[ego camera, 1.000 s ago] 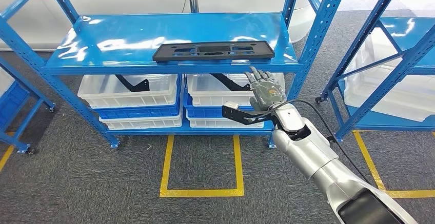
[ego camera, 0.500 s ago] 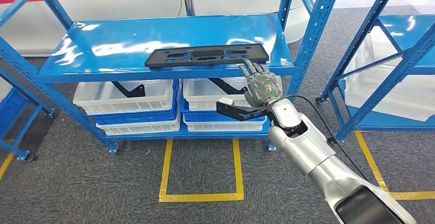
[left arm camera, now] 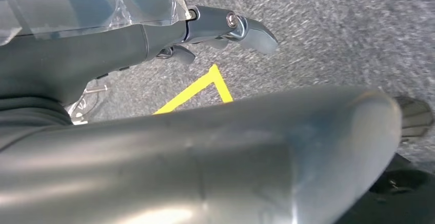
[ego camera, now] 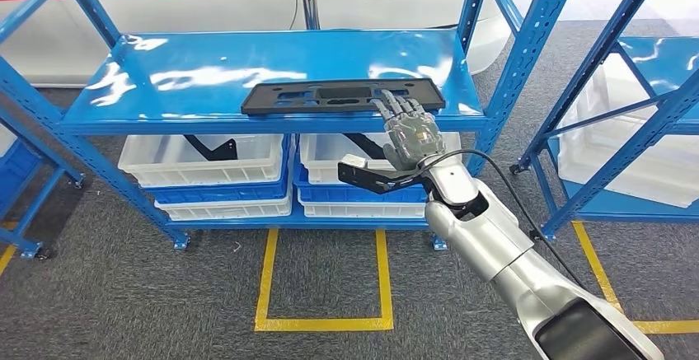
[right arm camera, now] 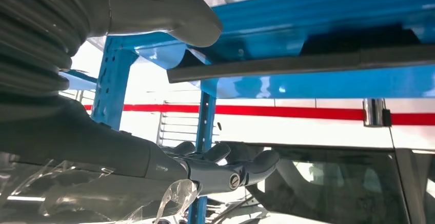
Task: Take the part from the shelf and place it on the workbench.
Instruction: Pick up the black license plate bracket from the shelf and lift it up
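Grey right hand [ego camera: 408, 136] is raised at the front edge of the blue shelf [ego camera: 206, 76], fingers [ego camera: 394, 109] spread apart and extended, holding nothing. Fingertips overlap the right end of the black part [ego camera: 330, 96] in the head view; can't tell if they actually touch it. Right wrist view has the thumb [right arm camera: 169, 16] just under the shelf lip, with the part's dark edge [right arm camera: 308, 62] sitting on that lip. Part lies flat along the shelf's front edge, right of centre. Below the shelf: two white bins [ego camera: 206, 158] on blue trays, each with a black bracket inside. Yellow floor marking [ego camera: 326, 273] on grey carpet in front of the shelf. Left hand [left arm camera: 215, 29] hangs over the carpet near a yellow line, well away from the shelf; fingers look loosely curled, nothing in them, can't tell more.
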Controlling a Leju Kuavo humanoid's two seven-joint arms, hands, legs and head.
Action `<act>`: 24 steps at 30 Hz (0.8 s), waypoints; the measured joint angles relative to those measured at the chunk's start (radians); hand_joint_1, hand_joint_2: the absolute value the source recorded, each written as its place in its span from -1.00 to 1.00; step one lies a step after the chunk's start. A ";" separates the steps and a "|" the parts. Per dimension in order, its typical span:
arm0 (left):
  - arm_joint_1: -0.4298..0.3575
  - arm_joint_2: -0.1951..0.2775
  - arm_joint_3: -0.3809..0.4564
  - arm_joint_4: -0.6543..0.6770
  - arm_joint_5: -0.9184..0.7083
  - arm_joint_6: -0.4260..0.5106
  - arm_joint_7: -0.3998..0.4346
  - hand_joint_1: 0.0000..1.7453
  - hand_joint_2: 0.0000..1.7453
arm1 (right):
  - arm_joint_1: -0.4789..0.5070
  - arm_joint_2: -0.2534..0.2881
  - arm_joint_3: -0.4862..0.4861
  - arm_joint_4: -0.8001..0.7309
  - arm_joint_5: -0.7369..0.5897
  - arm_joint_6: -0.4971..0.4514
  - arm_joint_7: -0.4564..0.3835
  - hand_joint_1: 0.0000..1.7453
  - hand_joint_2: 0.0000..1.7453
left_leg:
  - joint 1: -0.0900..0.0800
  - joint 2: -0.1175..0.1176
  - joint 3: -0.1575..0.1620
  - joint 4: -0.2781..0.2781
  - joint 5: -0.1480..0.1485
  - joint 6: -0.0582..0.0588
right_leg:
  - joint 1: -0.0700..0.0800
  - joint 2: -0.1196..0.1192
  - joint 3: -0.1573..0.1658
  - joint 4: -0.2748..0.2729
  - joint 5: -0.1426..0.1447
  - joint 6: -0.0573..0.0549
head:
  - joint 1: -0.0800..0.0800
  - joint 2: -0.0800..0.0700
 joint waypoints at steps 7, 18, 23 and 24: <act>-0.001 -0.001 0.001 0.000 -0.003 0.001 0.000 -1.00 -1.00 | -0.002 0.006 0.001 -0.004 -0.008 0.006 0.000 -1.00 1.00 | 0.002 0.004 -0.056 0.127 -0.079 -0.034 | -0.005 -0.001 0.035 -0.064 0.008 -0.032 | 0.000 0.000; 0.000 -0.002 0.004 0.000 -0.010 0.003 0.000 -1.00 -1.00 | 0.005 0.008 0.006 -0.004 -0.019 0.008 -0.004 -1.00 1.00 | 0.004 0.009 -0.043 0.002 0.036 -0.021 | 0.001 0.005 0.077 -0.061 -0.038 -0.006 | 0.000 0.000; 0.000 -0.003 0.004 0.000 -0.012 0.003 0.000 -1.00 -1.00 | 0.006 0.007 0.006 -0.005 -0.024 0.008 -0.004 -1.00 1.00 | 0.006 0.008 -0.034 0.001 0.029 0.009 | -0.006 0.001 -0.015 0.135 -0.140 0.017 | 0.000 0.000; 0.001 -0.003 0.004 0.000 -0.012 0.004 0.000 -1.00 -1.00 | 0.009 0.006 0.007 -0.005 -0.024 0.008 -0.004 -1.00 1.00 | 0.006 0.008 -0.031 0.001 0.026 0.012 | -0.006 0.001 -0.057 0.210 -0.165 0.020 | 0.000 0.000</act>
